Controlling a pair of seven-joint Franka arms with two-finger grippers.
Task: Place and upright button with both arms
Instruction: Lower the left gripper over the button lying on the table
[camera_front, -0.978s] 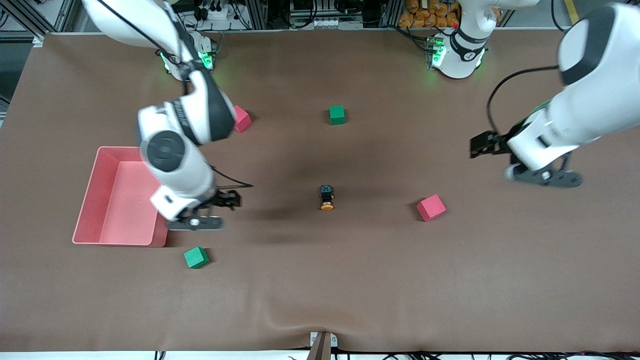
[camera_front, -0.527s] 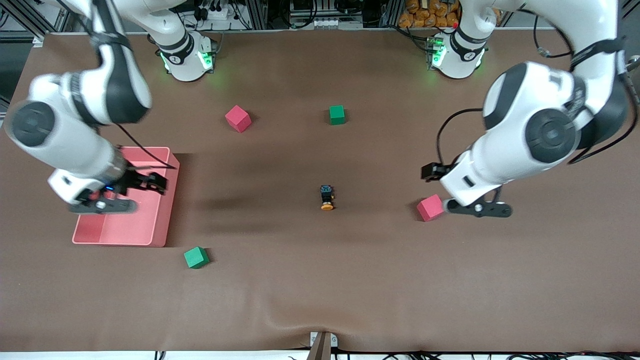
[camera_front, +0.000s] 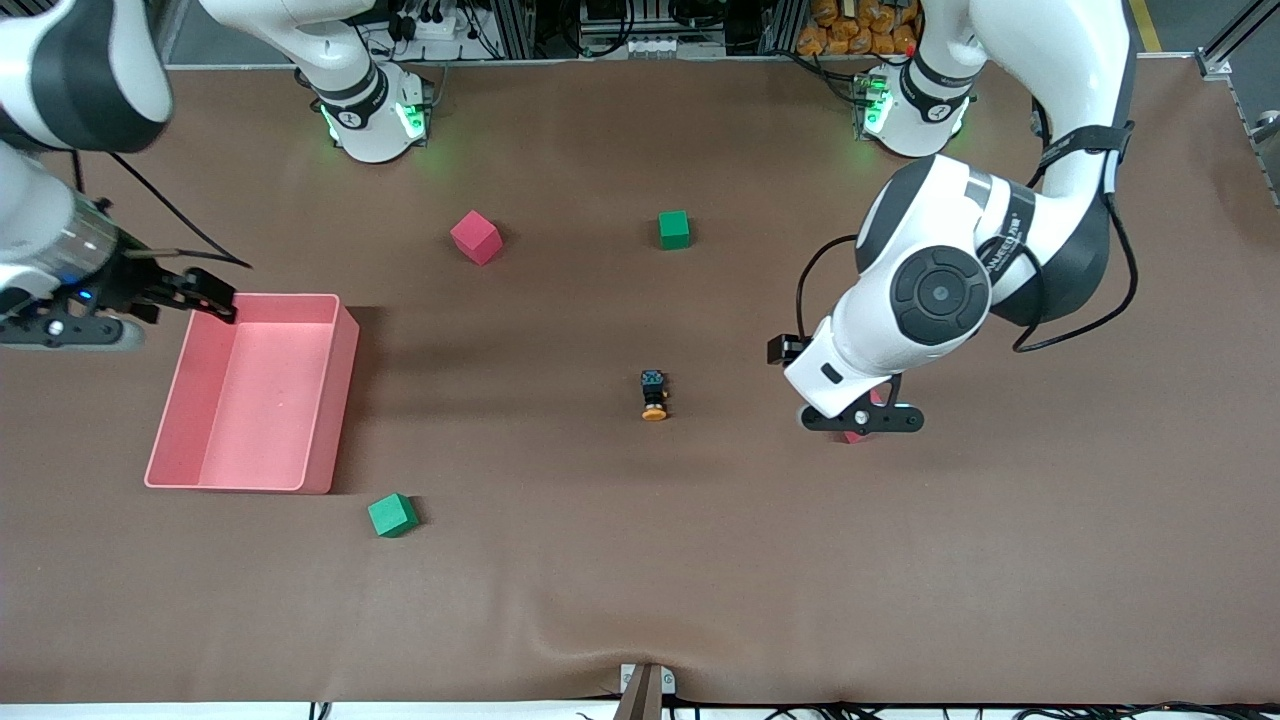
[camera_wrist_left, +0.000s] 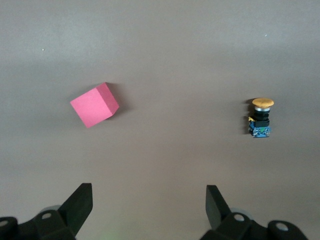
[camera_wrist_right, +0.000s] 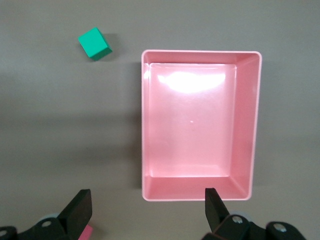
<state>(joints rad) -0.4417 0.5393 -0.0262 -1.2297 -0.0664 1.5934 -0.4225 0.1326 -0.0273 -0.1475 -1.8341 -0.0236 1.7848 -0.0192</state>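
A: Where is the small push-button with the round orange cap and the black and dark-blue body (camera_front: 654, 394) now?

B: It lies on its side on the brown cloth worktop (camera_front: 640, 560), about in the middle, and nothing touches it. Its long axis runs toward the front camera: the orange cap is at the nearer end, the blue base at the end toward the robots' bases.

A: And the end effectors?

B: The left end effector (camera_front: 860, 418) hangs above a pink-red foam cube (camera_wrist_left: 94, 105) beside the button, toward the left arm's end of the worktop. Its fingers (camera_wrist_left: 78, 204) stand wide apart and hold nothing. The right end effector (camera_front: 70, 328) is over the worktop next to the pink plastic tray (camera_front: 345, 345), well apart from the button, also wide and empty (it is moving up and away).

A: What could go wrong from here?

B: I think the cube is the first risk. If the left end effector descends where it is, it meets the cube, not the button. Also the body lies loose, so a push from one finger may slide it away. The cap is wider than the body, so when raised the button could tip again if it is released early.

A: Other things?

B: One more pink-red cube (camera_front: 475, 237) and two green foam cubes (camera_front: 674, 229) (camera_front: 392, 515), all apart from the button.
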